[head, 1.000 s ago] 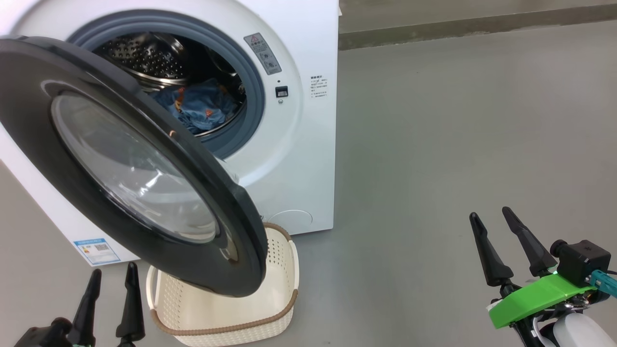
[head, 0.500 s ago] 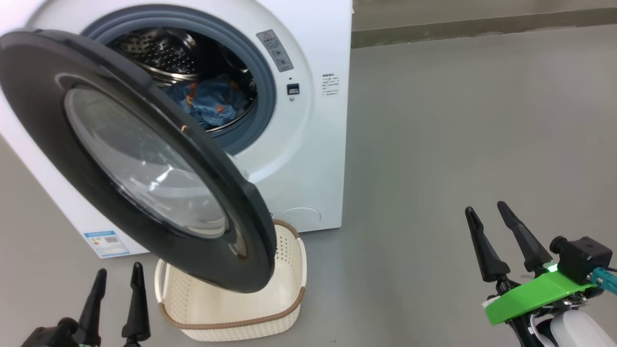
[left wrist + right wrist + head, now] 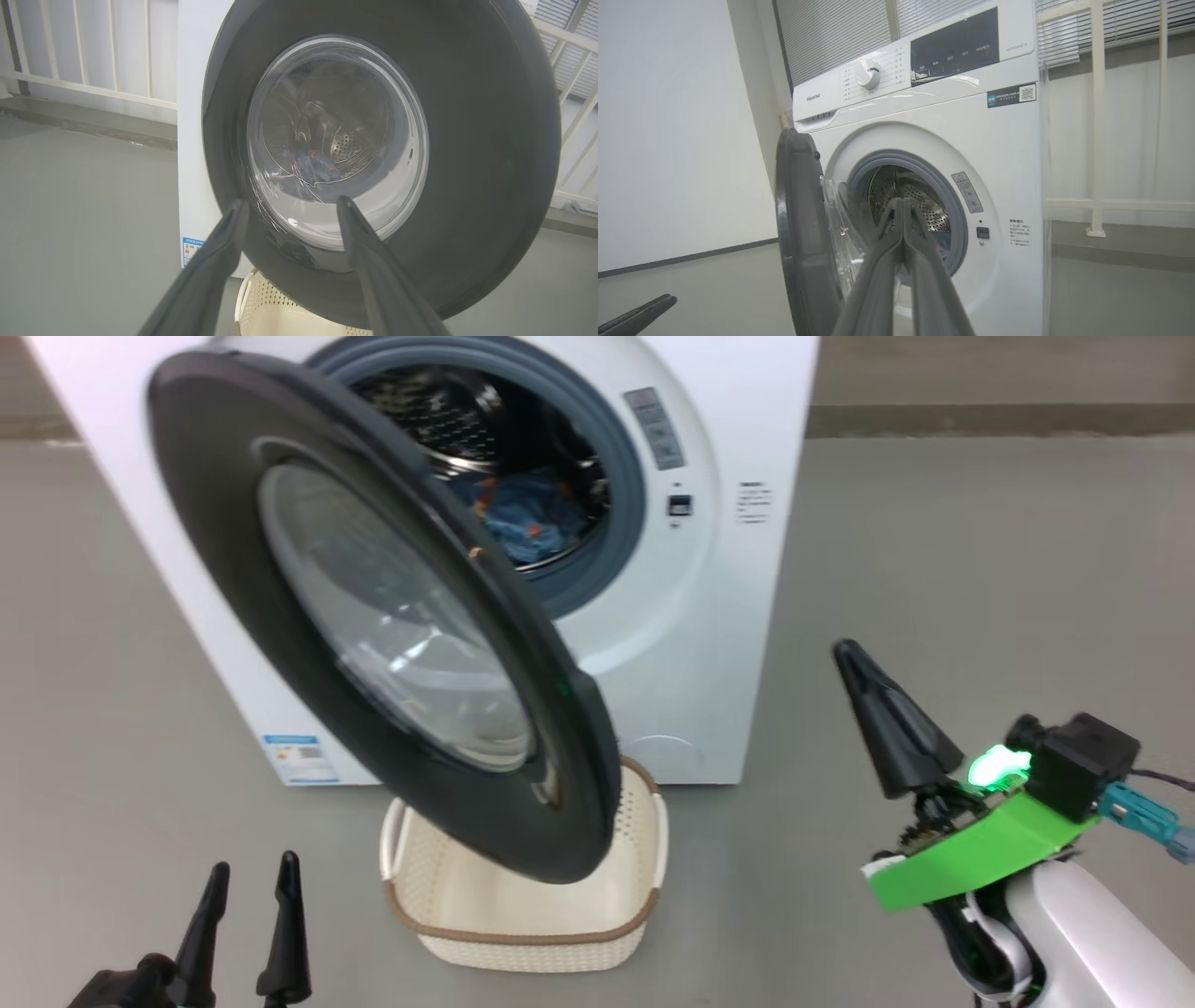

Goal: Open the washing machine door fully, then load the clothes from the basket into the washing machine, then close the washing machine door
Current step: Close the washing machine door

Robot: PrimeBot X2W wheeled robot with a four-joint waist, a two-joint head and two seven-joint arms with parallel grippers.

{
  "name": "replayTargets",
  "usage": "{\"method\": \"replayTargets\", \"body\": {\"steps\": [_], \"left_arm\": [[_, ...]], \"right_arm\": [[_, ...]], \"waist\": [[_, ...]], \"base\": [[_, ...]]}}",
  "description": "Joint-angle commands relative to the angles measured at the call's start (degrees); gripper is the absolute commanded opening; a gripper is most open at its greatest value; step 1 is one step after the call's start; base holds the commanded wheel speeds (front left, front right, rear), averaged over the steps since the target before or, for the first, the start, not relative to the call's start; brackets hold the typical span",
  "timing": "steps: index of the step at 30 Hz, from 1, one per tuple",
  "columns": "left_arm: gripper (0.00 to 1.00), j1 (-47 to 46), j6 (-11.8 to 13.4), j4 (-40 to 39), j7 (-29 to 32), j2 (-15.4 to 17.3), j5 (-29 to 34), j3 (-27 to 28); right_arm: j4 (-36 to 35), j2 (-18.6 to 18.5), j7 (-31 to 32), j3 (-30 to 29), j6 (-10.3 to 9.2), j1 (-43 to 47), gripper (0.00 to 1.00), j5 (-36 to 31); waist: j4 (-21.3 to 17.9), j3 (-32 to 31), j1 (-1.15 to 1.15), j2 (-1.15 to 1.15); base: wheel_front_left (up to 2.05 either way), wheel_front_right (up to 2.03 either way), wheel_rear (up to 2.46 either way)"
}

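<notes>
The white washing machine [image 3: 747, 616] stands ahead with its black-rimmed glass door [image 3: 392, 616] swung out wide toward me. Blue printed clothes [image 3: 532, 513] lie inside the steel drum, and they also show through the door glass [image 3: 317, 168]. The cream basket [image 3: 532, 952] sits on the floor under the door's lower edge; the part of its inside that I can see holds nothing. My left gripper [image 3: 254, 863] is open at the lower left, left of the basket, and points at the door [image 3: 467, 140]. My right gripper [image 3: 848, 653] is shut on nothing, right of the machine, aimed at the drum opening [image 3: 901, 200].
Grey floor spreads on both sides of the machine [image 3: 994, 154]. The door stands edge-on [image 3: 794, 224] in the right wrist view. A white railing [image 3: 93, 88] and a low kerb run behind the machine, and a white post [image 3: 1097, 140] stands behind to its right.
My right gripper has shut and risen in the head view. The whole head picture has shifted, so the camera has moved. The left gripper stays open.
</notes>
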Motion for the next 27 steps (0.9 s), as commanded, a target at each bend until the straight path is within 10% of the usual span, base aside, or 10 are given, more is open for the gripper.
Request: {"method": "replayTargets", "body": {"steps": [1,11,27], "left_arm": [[1.0,-0.98,-0.18,-0.8,-0.52,0.76,0.18,1.49],[1.0,-1.12,-0.35,0.05,-0.43,1.14,-0.18,0.24],[1.0,-1.37,-0.53,1.06,-0.39,0.06,-1.01,-1.78]], "right_arm": [[-2.64,-0.19,-0.45,2.15,0.25,-2.68,0.0,0.44],[-4.49,0.68,-0.45,12.33,0.25,-5.7,0.0,0.95],[12.92,-1.66,-0.45,23.75,0.25,-11.0,0.0,2.52]], "waist": [[4.22,-0.59,0.0,0.0],[12.7,-1.51,0.0,0.0],[21.3,-0.26,0.0,0.0]], "base": [[0.0,0.0,0.0],[0.0,0.0,0.0],[0.0,0.0,0.0]]}}
